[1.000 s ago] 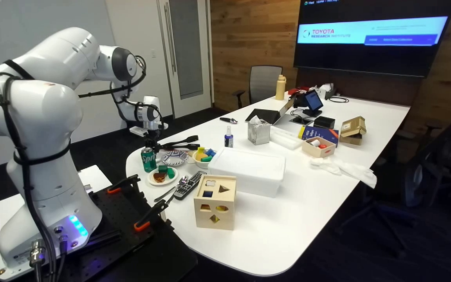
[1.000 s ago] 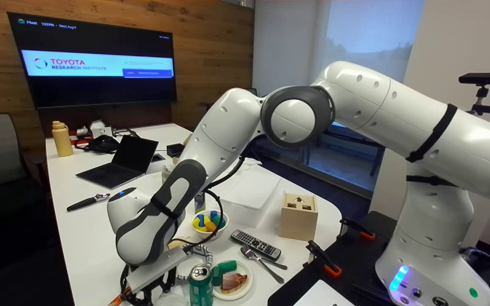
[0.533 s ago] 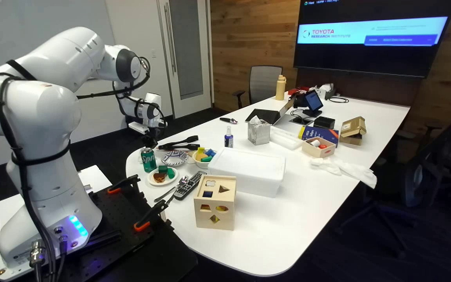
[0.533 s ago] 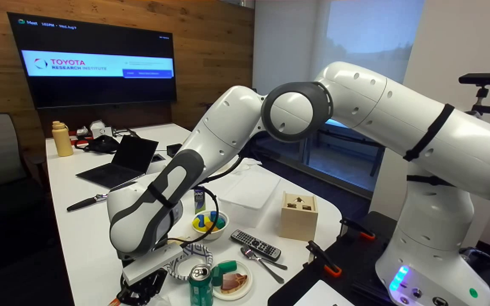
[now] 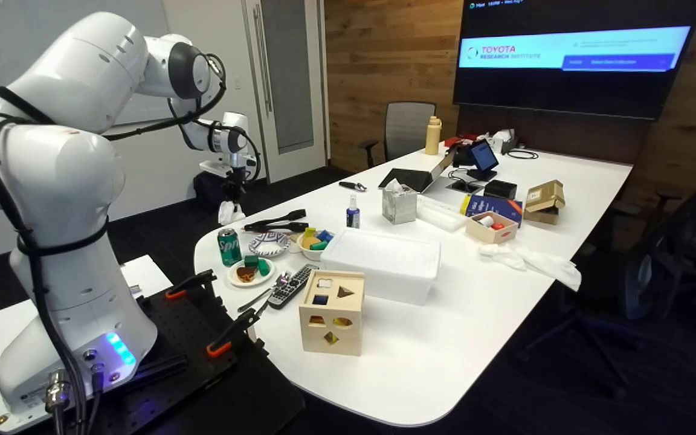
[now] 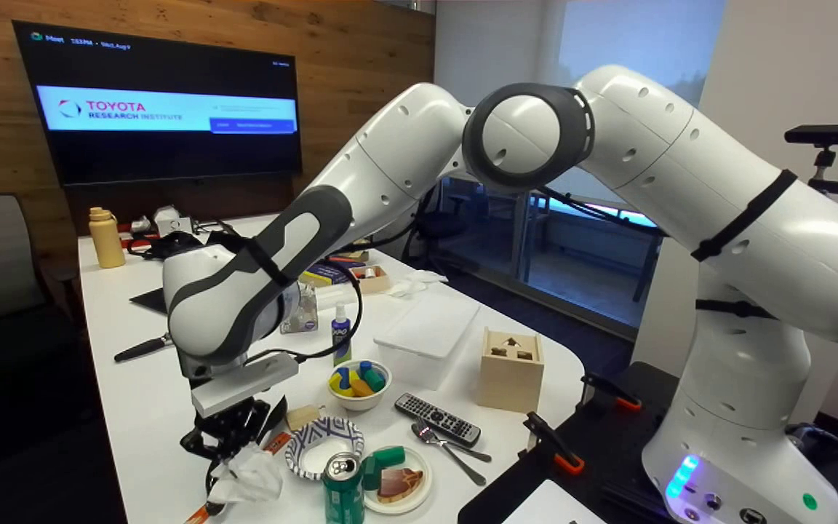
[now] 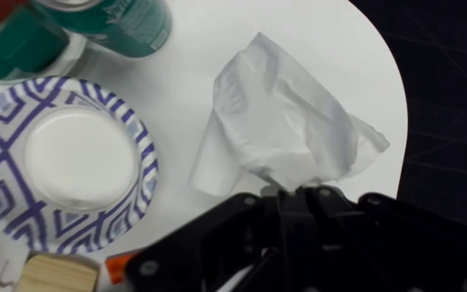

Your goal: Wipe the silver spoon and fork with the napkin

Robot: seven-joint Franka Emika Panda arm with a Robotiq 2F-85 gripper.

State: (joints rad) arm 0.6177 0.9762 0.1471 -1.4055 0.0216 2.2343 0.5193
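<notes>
My gripper [image 7: 292,194] is shut on a crumpled white napkin [image 7: 286,117], pinching it at one edge. The napkin hangs from the fingertips above the rounded end of the white table. In both exterior views the gripper [image 6: 233,437] [image 5: 234,192] is raised with the napkin [image 6: 250,477] [image 5: 229,212] below it. A silver fork [image 6: 428,437] lies on the table, crossed with a second silver utensil whose handle [image 6: 473,453] shows; its head is hard to make out. They also show as a silver pair [image 5: 257,299], well apart from my gripper.
A black remote [image 6: 437,418] lies against the cutlery. A green can [image 6: 344,489], a plate [image 6: 425,489] of toy food, a patterned bowl [image 7: 148,174] and a bowl of blocks [image 6: 359,402] stand nearby. A wooden shape box [image 5: 331,314] and white bin [image 5: 381,266] stand beyond.
My gripper has risen from table height beside the can, carrying the napkin up with it. The arm's elbow is higher. The cutlery and other objects have not moved.
</notes>
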